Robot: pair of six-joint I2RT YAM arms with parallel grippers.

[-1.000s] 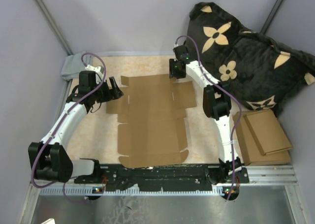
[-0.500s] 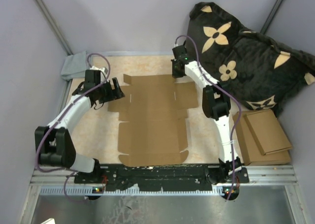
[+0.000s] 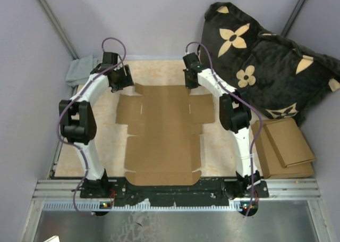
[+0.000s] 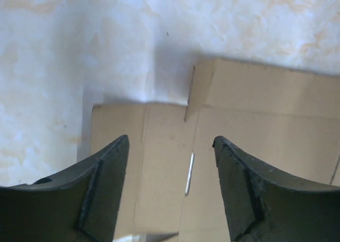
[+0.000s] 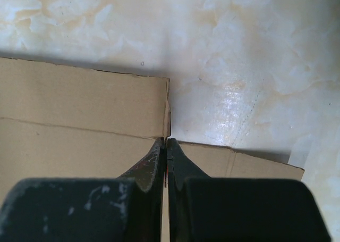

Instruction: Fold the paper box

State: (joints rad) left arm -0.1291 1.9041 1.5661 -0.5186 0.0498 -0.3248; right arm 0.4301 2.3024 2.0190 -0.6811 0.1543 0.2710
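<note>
We see the box (image 3: 162,130) lying flat and open, with the table (image 3: 159,66) under it. Most of the box looks flat. No side stands up, but the small flaps at the far corners are bent up, as far as we can see. So we think the folding has not started yet, or has only just begun.

The left gripper (image 4: 170,140) hangs over the far left corner of the box. Its two fingers (image 4: 101,183) are wide apart and hold nothing. Right under them we see a small side flap and a thin slit in the box.

The right gripper (image 5: 166,141) is at the far right corner of the box. Its fingers are pressed together. The tips sit right at the cut where the far flap meets the right side flap. We cannot tell if a thin bit of card is caught between them.

A stack of small card pieces (image 3: 284,146) lies to the right of the box, well apart from it. A dark cushion (image 3: 265,61) with pale flowers lies beyond the box on the far right.

We think almost all the work is left. The sides must go up, the small flaps must tuck in, and the lid must close
</note>
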